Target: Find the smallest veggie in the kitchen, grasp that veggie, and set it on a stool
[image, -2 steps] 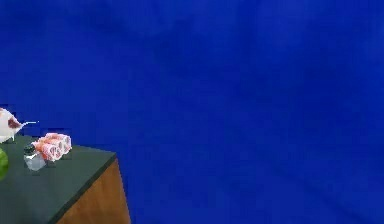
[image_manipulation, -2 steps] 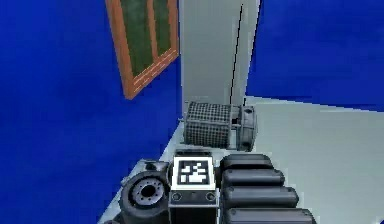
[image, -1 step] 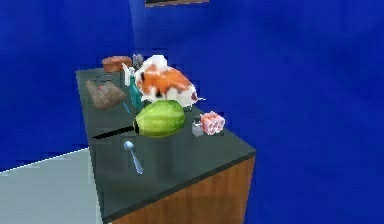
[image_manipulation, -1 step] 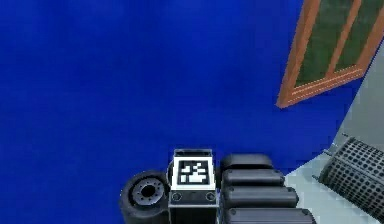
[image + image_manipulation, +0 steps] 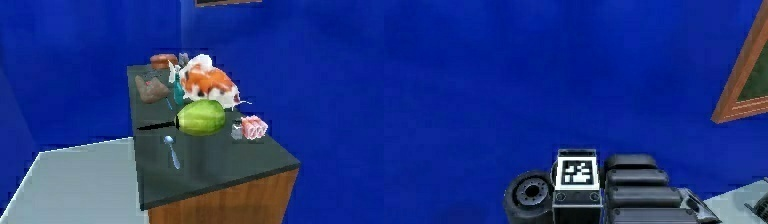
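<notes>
The green veggie (image 5: 205, 118), rounded and lettuce-like, lies about mid-counter on the dark counter (image 5: 215, 168) in the forward view. Farther along the counter, just behind it, sits an orange-and-white lump (image 5: 212, 82). A brown lump (image 5: 152, 90) lies toward the counter's left edge and a reddish-brown thing (image 5: 163, 59) at its far end. A small pink-and-white thing (image 5: 250, 128) stands near the counter's right edge, and a pale spoon-like utensil (image 5: 172, 152) lies on its near half.

In the arm side view the gripper (image 5: 529, 195) is a dark, round-ended body at the bottom edge, left of a white marked square (image 5: 576, 172), before a blue wall (image 5: 534, 70). Its far end cannot be made out, so I cannot tell whether it holds anything. Nor can I tell how the veggie lies relative to it.
</notes>
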Robot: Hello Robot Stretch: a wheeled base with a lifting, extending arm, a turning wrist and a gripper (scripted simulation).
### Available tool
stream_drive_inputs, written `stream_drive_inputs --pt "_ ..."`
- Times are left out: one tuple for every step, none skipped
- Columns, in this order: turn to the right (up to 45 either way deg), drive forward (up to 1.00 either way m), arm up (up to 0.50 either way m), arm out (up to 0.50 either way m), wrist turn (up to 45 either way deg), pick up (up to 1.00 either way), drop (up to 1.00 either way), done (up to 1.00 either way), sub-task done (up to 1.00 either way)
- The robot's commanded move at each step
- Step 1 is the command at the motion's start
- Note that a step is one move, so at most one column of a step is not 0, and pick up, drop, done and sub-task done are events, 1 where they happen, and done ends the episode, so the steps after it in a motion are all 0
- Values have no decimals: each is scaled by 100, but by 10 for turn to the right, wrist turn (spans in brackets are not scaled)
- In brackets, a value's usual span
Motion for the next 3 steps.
stream_drive_inputs --pt "0 0 0 20 0 0 0 0 0" --pt "0 0 0 0 390 0 0 0 0" --pt "0 0 -20 0 0 0 0 0 0"
